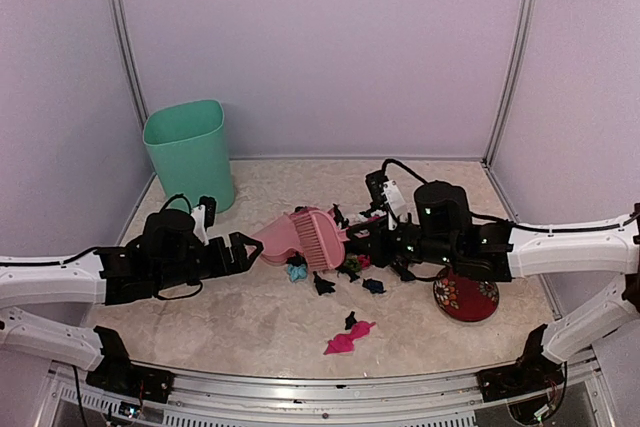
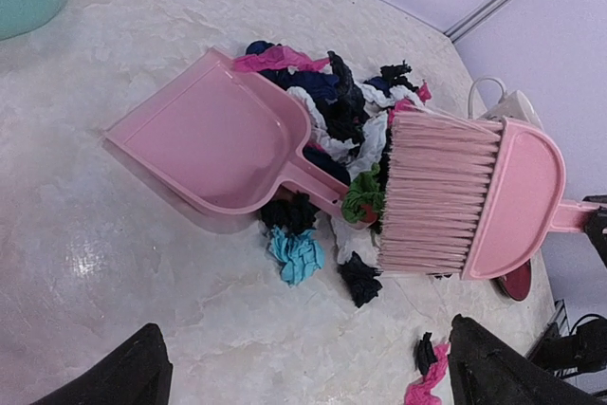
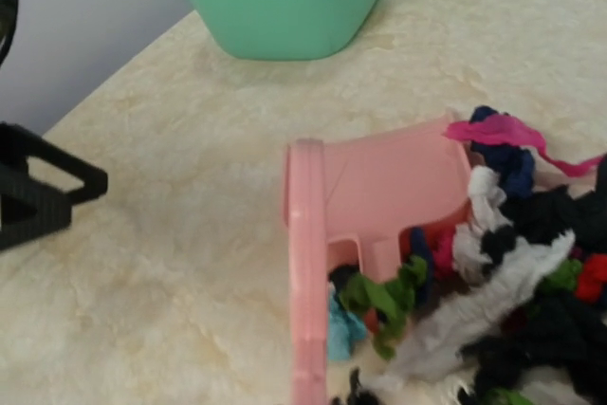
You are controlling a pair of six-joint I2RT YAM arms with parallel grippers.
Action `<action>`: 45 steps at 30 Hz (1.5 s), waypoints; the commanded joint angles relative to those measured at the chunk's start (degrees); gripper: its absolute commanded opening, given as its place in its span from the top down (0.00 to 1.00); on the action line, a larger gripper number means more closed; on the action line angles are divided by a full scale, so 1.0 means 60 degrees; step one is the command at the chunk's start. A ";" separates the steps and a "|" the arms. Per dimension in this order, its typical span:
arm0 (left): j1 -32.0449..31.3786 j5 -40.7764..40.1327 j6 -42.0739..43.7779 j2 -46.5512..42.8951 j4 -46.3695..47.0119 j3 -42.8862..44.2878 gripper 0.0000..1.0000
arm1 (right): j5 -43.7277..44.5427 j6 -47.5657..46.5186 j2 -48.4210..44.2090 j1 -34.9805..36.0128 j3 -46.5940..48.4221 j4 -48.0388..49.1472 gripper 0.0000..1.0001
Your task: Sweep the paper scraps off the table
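Jaws wide apart, the left gripper [image 1: 248, 250] holds nothing. The right gripper [image 1: 372, 232] has its jaws tight on the pink brush [image 2: 474, 196]. The paper scraps [image 2: 346, 120] lie heaped on the table [image 2: 142, 272] between the brush and the pink dustpan [image 2: 209, 135].

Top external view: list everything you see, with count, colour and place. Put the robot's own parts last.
table: one, beige marbled, under everything
bin: one, mint green, back left corner
dustpan: one, pink, mid-table, left of the pile
brush: one, pink, at the pile, handle in the right pincer
paper scraps: many, black, white, pink, green, blue, heaped by dustpan and brush; a few strays nearer the front
round dish: one, dark red, patterned, right side, beside the right arm
left pincer: one, black, open and empty, just left of the dustpan
right pincer: one, black, shut on the brush handle
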 commanded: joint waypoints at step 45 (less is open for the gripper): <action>0.0032 0.0178 0.0233 -0.0209 -0.0473 0.0394 0.01 | 0.2311 -0.0171 0.0285 0.0292 0.0704 -0.0686 1.00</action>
